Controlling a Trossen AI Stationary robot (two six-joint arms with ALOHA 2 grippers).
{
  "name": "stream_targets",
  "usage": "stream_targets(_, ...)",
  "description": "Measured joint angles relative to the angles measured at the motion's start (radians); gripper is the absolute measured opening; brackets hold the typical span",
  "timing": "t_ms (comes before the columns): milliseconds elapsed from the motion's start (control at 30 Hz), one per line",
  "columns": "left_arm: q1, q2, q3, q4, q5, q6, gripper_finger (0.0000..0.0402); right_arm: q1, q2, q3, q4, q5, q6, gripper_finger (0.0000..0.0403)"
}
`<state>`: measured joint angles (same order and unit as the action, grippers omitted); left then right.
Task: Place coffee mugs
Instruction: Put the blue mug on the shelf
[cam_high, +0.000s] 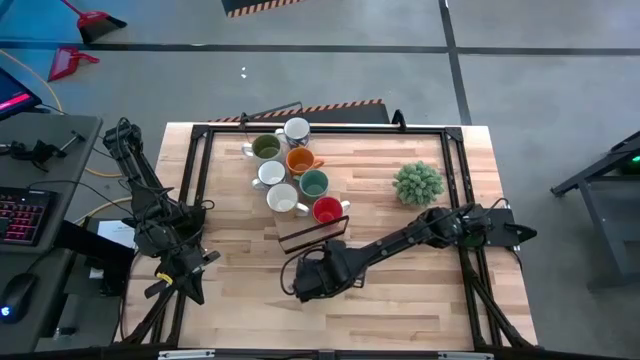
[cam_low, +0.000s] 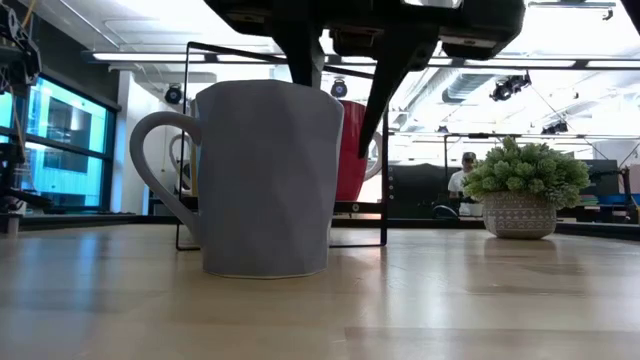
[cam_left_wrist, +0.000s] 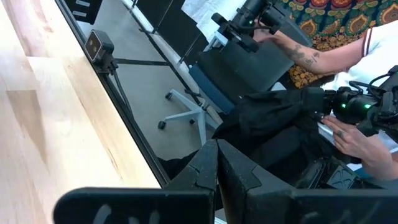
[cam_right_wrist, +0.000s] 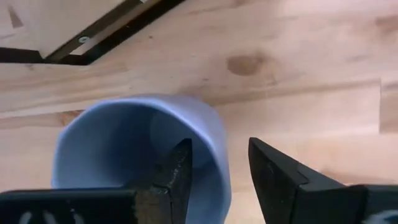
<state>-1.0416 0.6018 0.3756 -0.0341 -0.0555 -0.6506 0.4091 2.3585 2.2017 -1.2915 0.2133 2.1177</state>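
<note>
A pale blue mug (cam_low: 265, 180) stands upright on its base on the wooden table, near the middle of the front half. My right gripper (cam_right_wrist: 221, 146) points down over it, open, with one finger inside the mug and the other outside its wall, on the side away from the handle. Several more mugs are grouped at the far middle, among them olive green (cam_high: 266, 148), orange (cam_high: 300, 160), teal (cam_high: 314, 184) and red (cam_high: 327, 210), plus three white ones. My left gripper (cam_left_wrist: 217, 177) waits shut near the table's left edge.
A spiky green potted plant (cam_high: 417, 183) stands at the right. A thin black wire frame (cam_high: 310, 232) lies between the red mug and my right gripper. Black rails (cam_high: 200, 170) border the table. A person (cam_left_wrist: 348, 124) sits beyond the front edge.
</note>
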Motion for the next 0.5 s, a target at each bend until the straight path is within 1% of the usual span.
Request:
stream_targets(367, 0.000, 0.000, 0.000, 0.000, 0.000, -0.003, 0.0000, -0.035, 0.000, 0.000, 0.000, 0.011, -0.297, 0.0136)
stream_targets(500, 0.000, 0.000, 0.000, 0.000, 0.001, -0.019, 0.0000, -0.051, 0.000, 0.000, 0.001, -0.014, -0.433, 0.0136)
